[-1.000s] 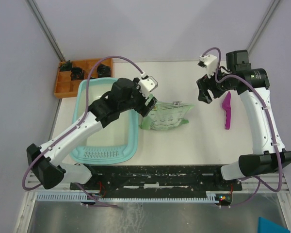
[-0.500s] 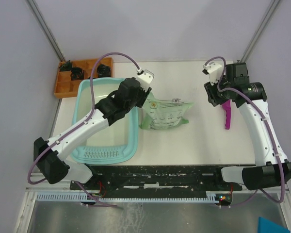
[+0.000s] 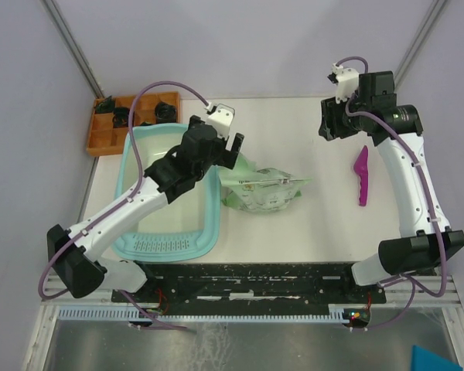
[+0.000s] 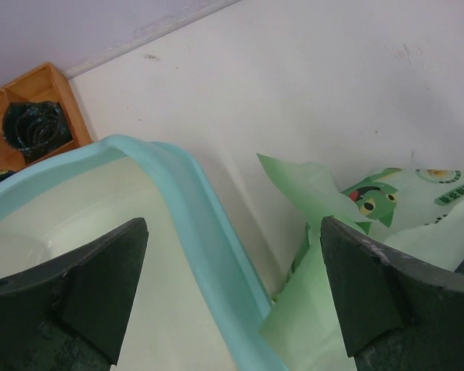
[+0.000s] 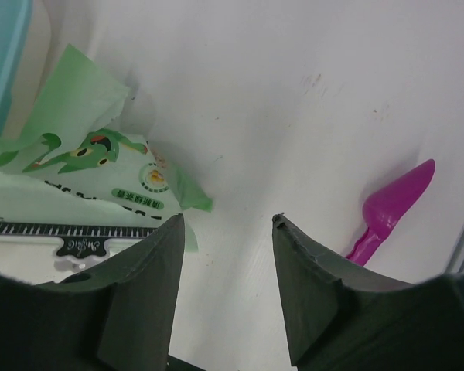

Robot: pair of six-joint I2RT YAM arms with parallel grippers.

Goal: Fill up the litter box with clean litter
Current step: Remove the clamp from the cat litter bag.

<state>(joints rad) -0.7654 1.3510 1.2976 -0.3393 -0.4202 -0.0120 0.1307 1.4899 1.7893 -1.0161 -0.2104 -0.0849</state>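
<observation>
Barely begun, I'd say: box (image 3: 214, 220), left on desk (image 3: 309, 232), looks bare inside, no litter seen. Bag (image 3: 263, 189) lies just right of it. L pincer (image 4: 232, 226) gapes wide over box's right rim, holds nothing; R pincer (image 5: 227, 221), far right, apart too, empty. Scoop (image 3: 362, 176) untouched. All filling left.

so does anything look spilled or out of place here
No spill shows. The litter bag lies flat and crumpled beside the litter box rim rather than standing, and no granules are visible in the box.
</observation>
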